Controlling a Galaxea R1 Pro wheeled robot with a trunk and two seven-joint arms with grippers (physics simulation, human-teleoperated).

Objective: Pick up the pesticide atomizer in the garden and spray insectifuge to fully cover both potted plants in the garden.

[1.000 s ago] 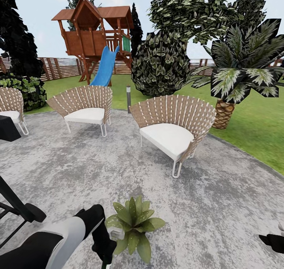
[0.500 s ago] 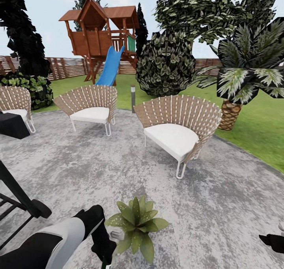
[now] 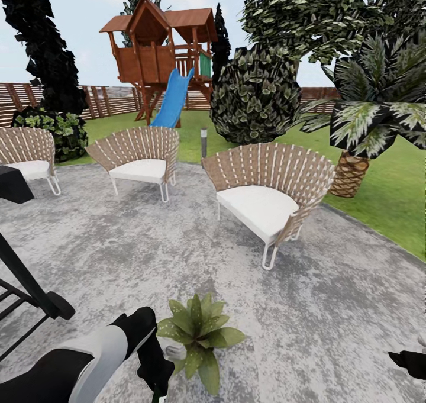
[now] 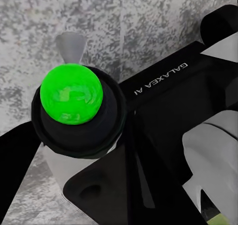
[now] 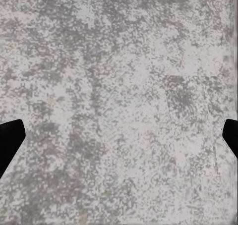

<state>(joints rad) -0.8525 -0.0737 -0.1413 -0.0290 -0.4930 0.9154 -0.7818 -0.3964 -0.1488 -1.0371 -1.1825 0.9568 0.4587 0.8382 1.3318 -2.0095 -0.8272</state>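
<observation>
head view puts the plant (image 3: 198,335) just right of the left jaws (image 3: 158,372) — clamped on the atomizer (image 3: 173,351), nozzle nearly touching its leaves — right jaws (image 5: 119,136) spread, empty.

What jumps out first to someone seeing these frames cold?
The wooden playhouse with its blue slide, at the back of the lawn, grabs the eye first. Nearer, a wicker chair with a white cushion stands mid-patio on the mottled grey paving. Close in front of the robot a light-green potted plant sits beside the left arm, and the left wrist view shows a vivid green ball-like top on a dark-collared bottle.
</observation>
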